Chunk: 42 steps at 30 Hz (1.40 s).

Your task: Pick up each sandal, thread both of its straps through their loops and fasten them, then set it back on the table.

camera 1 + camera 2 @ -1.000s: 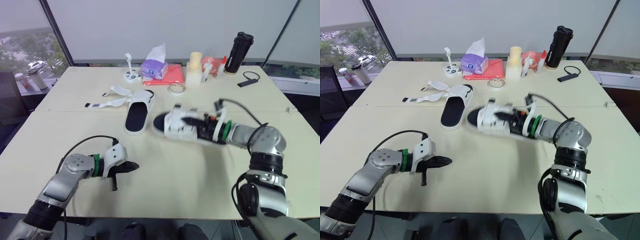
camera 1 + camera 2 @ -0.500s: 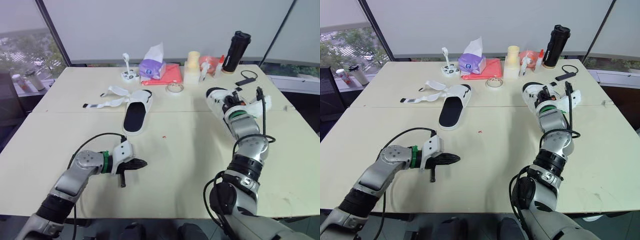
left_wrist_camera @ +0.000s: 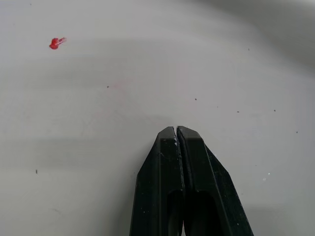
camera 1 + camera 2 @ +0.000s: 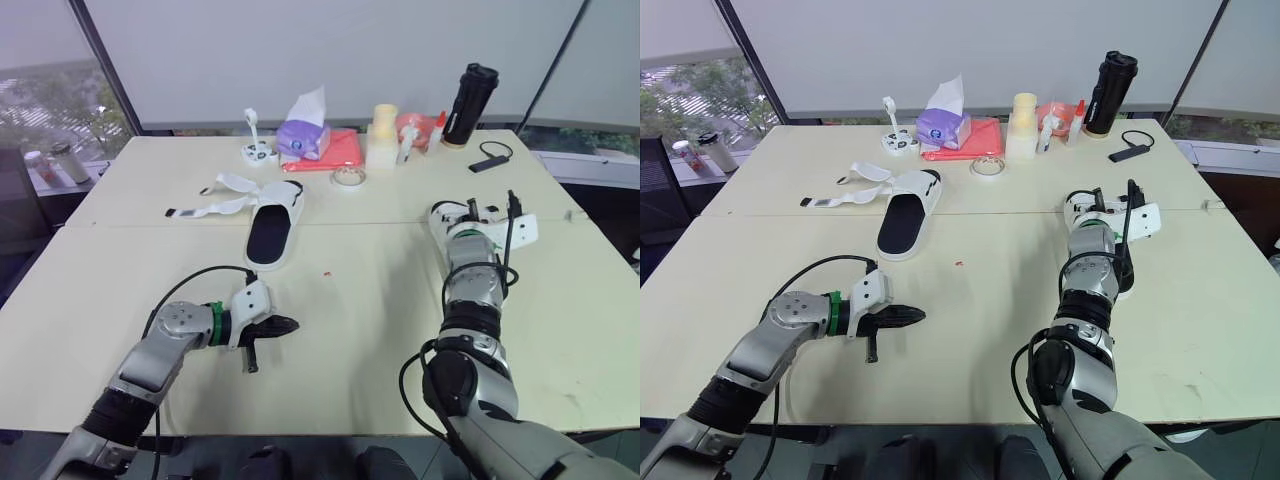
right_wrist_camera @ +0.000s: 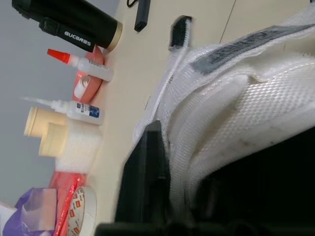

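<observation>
One white sandal with a black insole (image 4: 273, 228) lies on the table, its two white straps (image 4: 222, 194) spread loose to its left. The second white sandal (image 4: 521, 229) rests on the right side of the table, with my right gripper (image 4: 499, 230) shut on it. In the right wrist view its white mesh strap (image 5: 246, 93) lies against one black finger (image 5: 147, 162), and a black-tipped strap end (image 5: 180, 30) sticks out. My left gripper (image 4: 290, 324) is shut and holds nothing, low over bare table near the front left (image 3: 176, 131).
Along the far edge stand a purple tissue pack (image 4: 306, 135), a red cloth (image 4: 343, 150), a tape roll (image 4: 349, 177), cream cups (image 4: 383, 135), glue bottles (image 5: 83, 69), a black bottle (image 4: 473, 90) and a small black device (image 4: 490, 160). A red speck (image 4: 327, 271) marks the table.
My right arm has swung the held sandal from the table's middle to the right side and turned it a quarter way round. My left gripper has crept slightly to the right, still shut.
</observation>
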Motion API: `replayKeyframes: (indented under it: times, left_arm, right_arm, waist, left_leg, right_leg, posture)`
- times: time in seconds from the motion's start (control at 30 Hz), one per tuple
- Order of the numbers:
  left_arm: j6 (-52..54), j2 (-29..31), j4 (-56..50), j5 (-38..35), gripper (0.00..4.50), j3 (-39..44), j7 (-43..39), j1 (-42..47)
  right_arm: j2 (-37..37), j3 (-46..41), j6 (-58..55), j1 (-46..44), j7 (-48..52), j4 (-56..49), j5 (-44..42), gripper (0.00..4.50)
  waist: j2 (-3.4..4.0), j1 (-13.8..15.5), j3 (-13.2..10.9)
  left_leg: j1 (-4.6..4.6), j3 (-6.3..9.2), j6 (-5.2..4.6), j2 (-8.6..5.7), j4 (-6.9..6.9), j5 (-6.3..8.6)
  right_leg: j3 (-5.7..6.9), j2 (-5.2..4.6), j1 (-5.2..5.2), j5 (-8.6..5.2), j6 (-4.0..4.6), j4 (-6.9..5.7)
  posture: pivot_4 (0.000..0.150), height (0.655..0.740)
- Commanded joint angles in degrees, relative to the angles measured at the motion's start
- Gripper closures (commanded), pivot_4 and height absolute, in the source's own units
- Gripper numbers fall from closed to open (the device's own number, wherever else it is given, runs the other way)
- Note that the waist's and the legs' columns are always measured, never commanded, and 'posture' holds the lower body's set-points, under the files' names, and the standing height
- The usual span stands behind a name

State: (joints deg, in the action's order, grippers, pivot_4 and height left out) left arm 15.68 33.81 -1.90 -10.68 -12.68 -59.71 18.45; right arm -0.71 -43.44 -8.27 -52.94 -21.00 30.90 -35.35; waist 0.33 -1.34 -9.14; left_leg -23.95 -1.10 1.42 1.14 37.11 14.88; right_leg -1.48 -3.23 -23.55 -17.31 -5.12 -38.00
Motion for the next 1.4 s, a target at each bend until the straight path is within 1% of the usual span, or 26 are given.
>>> replayKeyframes:
  times: [0.03, 0.13, 0.17, 0.2, 0.3, 0.43, 0.47, 0.53, 0.6, 0.7, 0.77, 0.8, 0.87, 0.9, 0.93, 1.07, 1.13, 1.27, 1.4]
  left_arm:
    - [-0.67, 0.51, -1.75, -0.02, 4.5, 0.63, 0.11, -0.34]
    - [-0.28, 0.6, -2.12, -0.26, 4.5, 0.84, 0.13, -0.35]
    - [-0.03, 0.55, -2.29, -0.45, 4.5, 0.99, 0.19, -0.28]
    - [0.19, 0.51, -2.48, -0.68, 4.5, 1.21, 0.27, -0.26]
    - [1.64, 0.26, -3.41, -1.87, 4.5, 2.13, 0.62, -0.42]
    - [5.79, 0.03, -6.62, -5.01, 4.5, 5.09, 2.56, -1.42]
    - [6.94, 0.16, -7.74, -5.88, 4.5, 6.1, 3.12, -1.7]
    - [7.57, 0.4, -10.12, -5.65, 4.5, 8.2, 5.82, -1.85]
    - [8.19, 0.55, -12.05, -5.04, 4.5, 9.54, 8.37, -1.04]
    - [8.66, 1.19, -12.35, -4.94, 3.65, 10.34, 9.5, 0.43]
    - [6.94, 1.9, -10.58, -2.45, 2.69, 9.7, 10.73, 2.05]
    - [4.82, 2.34, -9.17, 0.37, 2.16, 8.57, 11.93, 3.15]
    - [-2.1, 2.98, -3.82, 9.81, 1.1, 5.12, 17.44, 6.65]
    - [-4.76, 3.12, -1.44, 13.0, 0.63, 4.0, 19.51, 8.01]
    - [-7.57, 3.03, 1.77, 16.04, 0.06, 2.76, 21.5, 10.2]
    - [-18.35, 2.37, 18.28, 30.07, 0.02, -3.27, 33.18, 21.3]
    - [-21.65, 1.0, 26.46, 34.53, 0.02, -5.54, 38.34, 26.34]
    - [-25.74, -3.05, 43.4, 40.78, 0.02, -9.71, 46.05, 35.19]
    - [-28.76, -5.75, 55.49, 44.42, 0.02, -12.32, 51.23, 40.69]
  right_arm:
    - [0.0, 1.99, 0.13, 0.48, 0.6, -2.31, -1.38, 2.13]
    - [-0.02, 2.97, -0.8, 2.17, 0.09, -4.58, -1.93, 0.55]
    - [-0.03, 3.3, -1.29, 2.87, -0.28, -5.73, -2.17, 0.13]
    - [0.04, 3.62, -1.72, 3.5, -0.68, -6.85, -2.45, 0.05]
    - [0.32, 4.85, -4.26, 5.83, -2.51, -11.18, -3.15, 0.05]
    - [1.32, 9.16, -15.58, 13.8, -3.89, -25.6, -7.48, 0.05]
    - [1.62, 10.68, -18.92, 16.63, -4.37, -29.9, -8.94, 0.05]
    - [1.77, 14.55, -28.5, 24.06, -3.11, -39.42, -15.5, 0.05]
    - [-2.84, 21.13, -38.86, 31.02, 2.95, -47.27, -20.15, 0.05]
    - [-8.35, 25.48, -46.87, 35.84, 8.79, -53.07, -26.17, 0.0]
    - [-14.36, 29.45, -48.78, 37.96, 15.5, -56.47, -25.01, 0.0]
    - [-17.66, 31.81, -48.27, 38.71, 19.26, -57.89, -22.64, 0.0]
    - [-22.7, 35.91, -46.28, 38.72, 25.78, -59.38, -18.83, 0.0]
    - [-23.97, 37.28, -45.39, 38.44, 27.78, -59.61, -17.77, 0.0]
    - [-24.8, 38.48, -44.42, 37.88, 29.59, -59.93, -16.8, 0.0]
    - [-27.14, 43.29, -39.46, 35.73, 35.89, -61.67, -10.79, 0.0]
    - [-27.57, 45.38, -36.53, 34.6, 37.42, -61.48, -6.73, 0.0]
    - [-28.51, 48.45, -32.26, 32.78, 40.43, -61.78, -0.45, 0.0]
    - [-28.35, 49.23, -30.42, 32.26, 41.42, -62.27, 3.28, 0.0]
  waist:
    - [0.0, -0.01, 0.0]
    - [0.0, 0.02, 0.0]
    - [0.0, 0.05, 0.0]
    - [-0.01, 0.11, 0.01]
    - [-0.01, 0.23, 0.01]
    - [-0.02, 0.2, 0.01]
    - [-0.02, 0.18, 0.01]
    - [-0.03, 0.18, 0.02]
    - [-0.04, 0.2, 0.02]
    - [-0.11, 0.02, 0.01]
    - [-0.14, -0.03, -0.01]
    - [-0.14, 0.13, -0.02]
    - [-0.27, 0.45, -0.06]
    - [-0.33, 0.57, -0.07]
    - [-0.45, 0.6, -0.12]
    - [-0.85, 0.69, -0.36]
    - [-0.97, 0.72, -0.44]
    - [-1.03, 0.81, -0.47]
    - [-1.09, 0.7, -0.5]
  left_leg:
    - [0.02, 0.0, 0.0, 0.02, 0.0, 0.0]
    - [0.02, -0.01, 0.0, 0.06, 0.0, 0.0]
    - [0.02, -0.01, 0.0, 0.06, 0.0, 0.0]
    - [0.02, -0.01, 0.0, 0.07, 0.0, 0.0]
    - [0.02, 0.0, 0.0, 0.07, 0.0, 0.0]
    - [0.02, 0.01, -0.01, 0.14, 0.0, 0.01]
    - [0.02, 0.02, -0.01, 0.15, 0.0, 0.01]
    - [0.02, 0.02, -0.01, 0.18, -0.01, 0.01]
    - [0.02, 0.05, -0.02, 0.25, 0.0, 0.01]
    - [0.15, 0.01, -0.03, 0.26, 0.03, 0.02]
    - [0.42, -0.05, -0.04, 0.4, 0.02, 0.03]
    - [0.46, -0.05, -0.04, 0.42, 0.02, 0.03]
    - [0.46, -0.02, -0.05, 0.42, 0.02, 0.03]
    - [0.46, -0.02, -0.05, 0.37, 0.02, 0.03]
    - [0.46, -0.03, -0.05, 0.34, 0.03, 0.03]
    - [0.43, -0.04, -0.05, 0.33, 0.04, 0.03]
    - [0.38, -0.04, -0.06, 0.33, 0.04, 0.04]
    - [0.27, -0.07, -0.1, 0.3, 0.06, 0.06]
    - [-0.03, -0.11, -0.1, 0.29, 0.16, 0.06]
  right_leg:
    - [-0.01, 0.01, 0.0, 0.0, 0.0, -0.01]
    - [-0.01, 0.02, 0.0, 0.0, 0.0, -0.02]
    - [-0.01, 0.02, 0.0, 0.0, 0.0, -0.03]
    - [-0.01, 0.02, 0.0, 0.0, 0.0, -0.03]
    - [-0.01, 0.02, 0.01, 0.0, 0.0, -0.03]
    - [-0.02, 0.03, 0.0, 0.0, 0.0, -0.05]
    - [-0.02, 0.03, 0.0, 0.0, 0.0, -0.07]
    - [-0.02, 0.04, 0.0, 0.0, 0.0, -0.06]
    - [-0.05, 0.04, 0.01, 0.0, 0.0, -0.04]
    - [-0.05, 0.16, 0.11, 0.0, 0.0, -0.01]
    - [-0.14, 0.36, 0.32, 0.0, 0.01, 0.0]
    - [-0.15, 0.42, 0.34, 0.0, 0.02, 0.0]
    - [-0.16, 0.54, 0.35, -0.01, 0.02, 0.01]
    - [-0.16, 0.58, 0.36, -0.01, 0.02, 0.03]
    - [-0.16, 0.62, 0.36, -0.01, 0.02, 0.03]
    - [-0.12, 0.67, 0.33, -0.01, 0.01, 0.02]
    - [-0.12, 0.66, 0.29, -0.01, 0.01, 0.03]
    - [-0.11, 0.62, 0.21, -0.01, -0.01, 0.08]
    - [-0.02, 0.62, -0.02, 0.0, -0.02, 0.04]
  posture:
    - [0.15, 0.74]
    - [0.15, 0.74]
    - [0.15, 0.74]
    - [0.15, 0.74]
    - [0.15, 0.74]
    - [0.15, 0.74]
    - [0.15, 0.74]
    - [0.15, 0.74]
    - [0.15, 0.74]
    - [0.15, 0.74]
    - [0.15, 0.74]
    - [0.15, 0.74]
    - [0.15, 0.74]
    - [0.15, 0.74]
    - [0.15, 0.74]
    - [0.15, 0.74]
    - [0.15, 0.74]
    - [0.15, 0.74]
    - [0.15, 0.74]
